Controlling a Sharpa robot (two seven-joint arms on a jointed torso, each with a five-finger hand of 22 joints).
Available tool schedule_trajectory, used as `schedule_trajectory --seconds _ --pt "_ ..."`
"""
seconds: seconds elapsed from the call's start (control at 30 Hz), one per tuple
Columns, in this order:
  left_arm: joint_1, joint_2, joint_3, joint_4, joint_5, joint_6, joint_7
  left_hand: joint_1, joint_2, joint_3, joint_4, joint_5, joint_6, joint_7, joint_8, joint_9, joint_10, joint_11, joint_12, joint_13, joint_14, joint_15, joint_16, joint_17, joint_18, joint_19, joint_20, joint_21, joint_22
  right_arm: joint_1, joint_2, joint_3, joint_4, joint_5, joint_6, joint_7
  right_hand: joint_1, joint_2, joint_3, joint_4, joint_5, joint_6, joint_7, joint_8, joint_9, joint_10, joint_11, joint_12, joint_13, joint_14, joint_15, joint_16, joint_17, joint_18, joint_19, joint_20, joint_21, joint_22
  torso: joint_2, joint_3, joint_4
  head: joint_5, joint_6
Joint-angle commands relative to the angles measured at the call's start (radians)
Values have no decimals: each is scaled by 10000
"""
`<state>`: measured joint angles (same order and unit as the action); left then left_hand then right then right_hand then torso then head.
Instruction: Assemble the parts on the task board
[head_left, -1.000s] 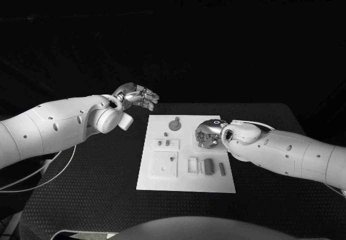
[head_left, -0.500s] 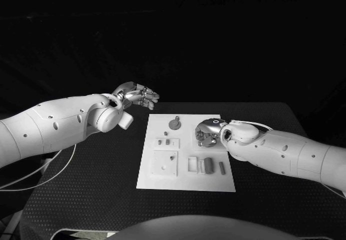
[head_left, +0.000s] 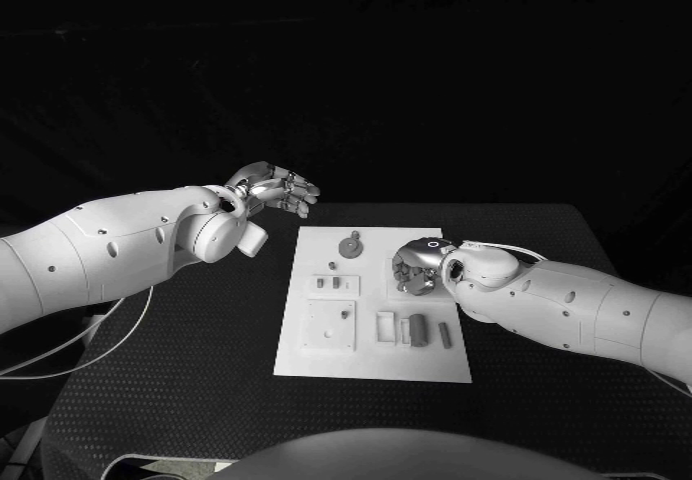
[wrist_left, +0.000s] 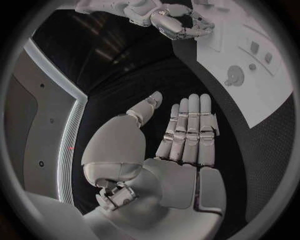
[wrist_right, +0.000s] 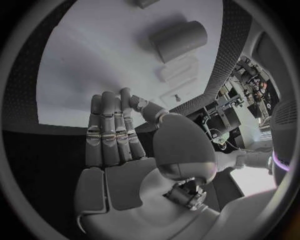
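- The task board (head_left: 372, 345) lies flat in the middle of the black surface (head_left: 173, 380), between the two arms.
- The right hand (head_left: 417, 267) is low over the board's far right portion, fingers pointing down toward the plate. In the right wrist view its fingers (wrist_right: 109, 127) are curled and close together, tips at or just above the white plate; whether they touch it cannot be told. No part is seen between them, so the hand appears narrow and empty.
- A grey cylinder (head_left: 415, 331) lies on the board nearer the robot than the right hand, with a flat white piece (head_left: 385, 328) just beside it and a thin bar (head_left: 444, 336) on its other side. The right wrist view shows the cylinder (wrist_right: 178, 39) lying ahead of the fingertips, apart from them.
- A round disc part (head_left: 351, 245) sits on the far end of the board, beside the right hand and between the two hands.
- The left hand (head_left: 274, 190) is raised off the surface, beyond the board's far left corner. Its fingers (wrist_left: 190, 127) are partly curled; it holds nothing.
- Judgement: the step in hand looks like a reach for a part; no pick is made yet, and assembly seems at an early stage.
- Judgement: the next move calls for the right hand to spread its fingers, settle over one loose part and close on it squarely.
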<state>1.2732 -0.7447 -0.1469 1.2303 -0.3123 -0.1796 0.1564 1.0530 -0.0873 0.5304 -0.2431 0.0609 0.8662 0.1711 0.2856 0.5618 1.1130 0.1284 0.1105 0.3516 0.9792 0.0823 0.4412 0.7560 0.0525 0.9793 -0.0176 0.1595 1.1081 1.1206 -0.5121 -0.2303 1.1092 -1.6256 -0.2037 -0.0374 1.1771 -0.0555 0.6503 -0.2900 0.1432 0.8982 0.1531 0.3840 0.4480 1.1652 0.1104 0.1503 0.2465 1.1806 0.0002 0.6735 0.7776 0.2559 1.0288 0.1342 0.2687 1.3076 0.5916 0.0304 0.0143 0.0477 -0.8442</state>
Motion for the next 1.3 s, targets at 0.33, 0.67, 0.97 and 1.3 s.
schedule_trajectory --seconds 0.33,0.67,0.97,1.3 --pt "13 23 9 15 58 80 73 -25 -2 -36 39 14 46 18 36 11 -13 7 51 15 72 14 -55 18 99 41 16 -36 18 -56 -46 -32 160 -257 -694 -100 403 123 743 -8 59 660 -263 200 267 674 -318 289 381 394 -275 340 41 59 368 -178 424 252 -2 4 -2 -11 1" --pt "13 7 9 -17 58 72 77 -27 2 -36 44 14 49 17 38 12 -14 6 55 21 75 13 -62 27 99 42 15 -40 21 53 -348 110 650 -228 -877 -164 370 98 826 -11 55 770 -314 235 366 785 -379 333 506 473 -338 483 87 59 466 -242 578 255 -6 -1 -7 2 12" --pt "14 6 9 -28 58 66 95 -45 -6 -47 54 12 53 15 40 13 -16 6 60 30 80 13 -71 40 98 44 16 -45 25 410 -539 372 1363 13 -789 -176 360 81 836 -11 54 787 -322 239 386 799 -387 337 529 471 -346 504 93 59 469 -249 603 255 -2 -2 -6 2 54" --pt "15 32 10 -25 58 58 93 -50 -9 -50 58 14 54 14 41 13 -19 5 62 36 82 13 -80 49 99 46 14 -49 28 440 -161 453 2229 407 -561 39 339 84 848 -9 55 780 -320 229 401 790 -385 326 546 447 -345 511 92 59 451 -247 615 250 2 5 -6 196 27"
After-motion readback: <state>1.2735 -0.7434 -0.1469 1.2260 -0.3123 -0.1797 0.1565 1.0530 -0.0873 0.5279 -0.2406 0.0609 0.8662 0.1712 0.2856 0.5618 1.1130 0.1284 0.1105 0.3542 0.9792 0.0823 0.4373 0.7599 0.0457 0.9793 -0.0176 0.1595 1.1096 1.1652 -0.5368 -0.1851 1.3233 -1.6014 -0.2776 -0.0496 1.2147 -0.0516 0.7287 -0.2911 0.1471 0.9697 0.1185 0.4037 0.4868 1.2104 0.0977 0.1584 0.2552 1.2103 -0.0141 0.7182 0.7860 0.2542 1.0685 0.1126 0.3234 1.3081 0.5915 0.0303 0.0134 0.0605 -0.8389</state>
